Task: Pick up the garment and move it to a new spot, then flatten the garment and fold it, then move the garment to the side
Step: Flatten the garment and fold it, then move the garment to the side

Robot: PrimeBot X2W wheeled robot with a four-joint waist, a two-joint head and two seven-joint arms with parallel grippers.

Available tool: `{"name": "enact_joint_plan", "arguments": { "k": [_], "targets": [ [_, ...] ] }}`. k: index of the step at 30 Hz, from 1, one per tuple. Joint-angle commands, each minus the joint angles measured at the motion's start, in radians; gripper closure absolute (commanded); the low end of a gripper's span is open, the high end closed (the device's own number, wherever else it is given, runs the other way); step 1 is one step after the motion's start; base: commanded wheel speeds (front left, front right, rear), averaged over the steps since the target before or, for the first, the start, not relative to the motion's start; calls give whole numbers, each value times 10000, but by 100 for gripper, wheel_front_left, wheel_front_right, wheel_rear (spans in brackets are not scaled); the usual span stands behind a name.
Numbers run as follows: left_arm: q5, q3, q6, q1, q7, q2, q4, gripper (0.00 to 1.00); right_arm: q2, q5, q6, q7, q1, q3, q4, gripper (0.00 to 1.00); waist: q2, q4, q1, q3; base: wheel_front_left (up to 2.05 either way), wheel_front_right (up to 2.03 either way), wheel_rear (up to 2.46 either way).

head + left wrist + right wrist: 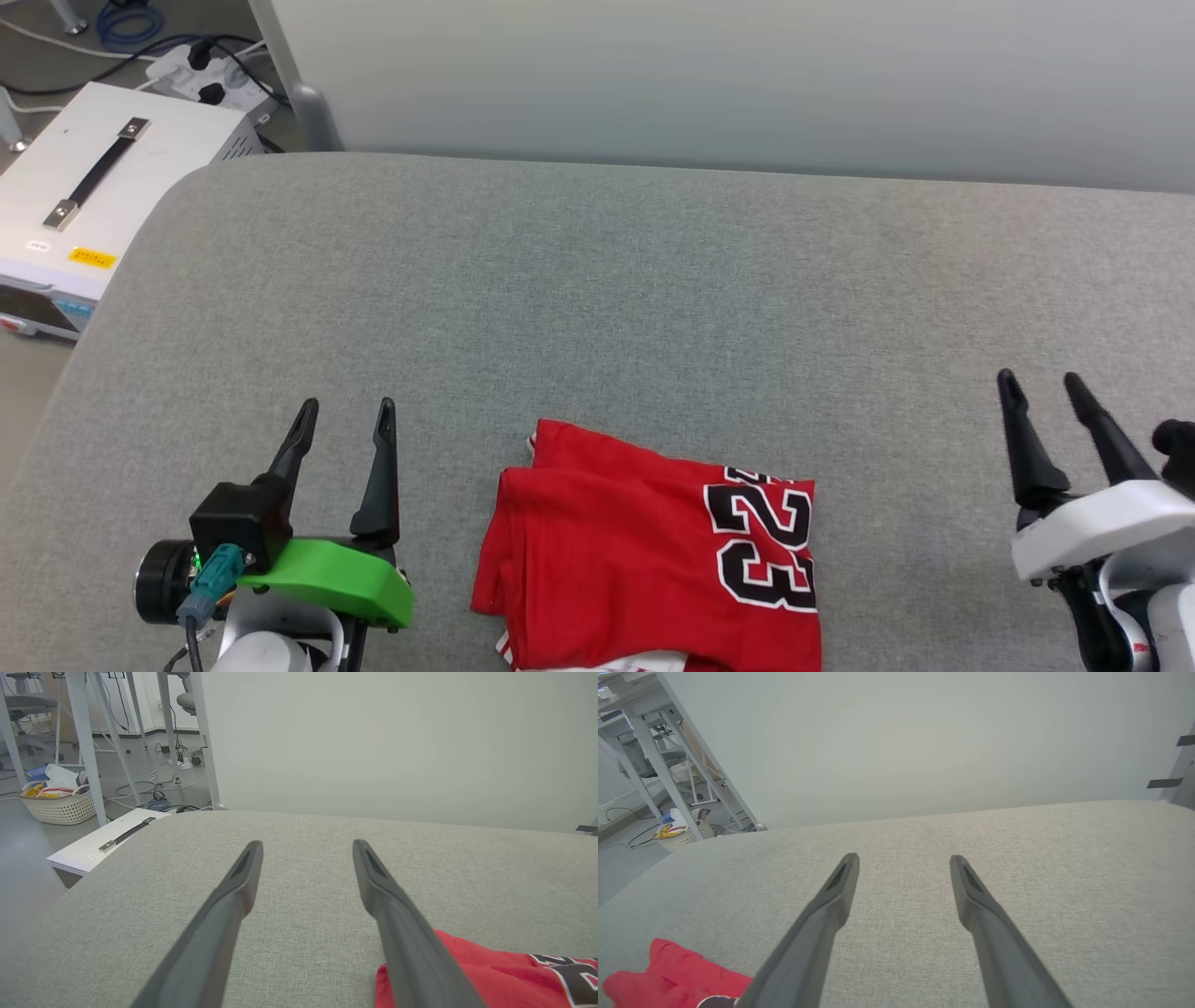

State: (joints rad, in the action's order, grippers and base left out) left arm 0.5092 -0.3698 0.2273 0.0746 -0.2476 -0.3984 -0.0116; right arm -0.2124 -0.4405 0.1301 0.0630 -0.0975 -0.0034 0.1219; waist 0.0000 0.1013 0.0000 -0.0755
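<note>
— Where's the garment (644,551)?
— Folded on the grey table (597,280), between my left gripper (346,407) and right gripper (1039,379), both spread wide, empty.
— Pointing?
— Its "23" lies sideways at the right; long axis unclear.

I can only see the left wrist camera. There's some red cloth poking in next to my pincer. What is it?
Observer: It's a folded red jersey. The head view shows a black number 23 on it.
Operator: Where's my other pincer?
Observer: The right pincer is off to the jersey's right. It's open and isn't touching the cloth.
Operator: So is the jersey in the middle?
Observer: Yes, it lies on the gray surface between the left pincer and the right one.
</note>
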Motion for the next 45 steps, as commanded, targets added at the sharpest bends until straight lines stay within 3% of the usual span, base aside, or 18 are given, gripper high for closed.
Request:
{"name": "enact_joint_plan", "arguments": {
  "k": [1,8,15,32,40,45],
  "targets": [
    [-130,77,82,-158,-93,-45,-14,0,132,386,6,184,206,-289,-317,0,0,-206,0,199,0,0,0],
    [-226,273,221,-474,-117,-123,-44,0,648,1791,6,112,1427,-976,-2004,0,0,-482,0,615,0,0,0],
    [-268,193,283,-988,-126,-60,-95,0,896,2081,6,-68,2447,-751,-3004,0,0,-673,0,931,0,0,0],
    [-271,2,126,-652,-87,-71,-220,0,1175,1966,6,-274,2658,-832,-3162,0,0,-665,0,832,0,0,0],
    [-253,133,75,-367,-112,56,-121,0,778,252,6,-1671,2649,-1960,-1923,0,0,-373,0,403,0,0,0],
    [-366,256,27,-127,-131,287,22,0,398,-1380,6,-3107,2546,-1563,-1214,0,0,35,0,-68,0,0,0]
  ]
}}
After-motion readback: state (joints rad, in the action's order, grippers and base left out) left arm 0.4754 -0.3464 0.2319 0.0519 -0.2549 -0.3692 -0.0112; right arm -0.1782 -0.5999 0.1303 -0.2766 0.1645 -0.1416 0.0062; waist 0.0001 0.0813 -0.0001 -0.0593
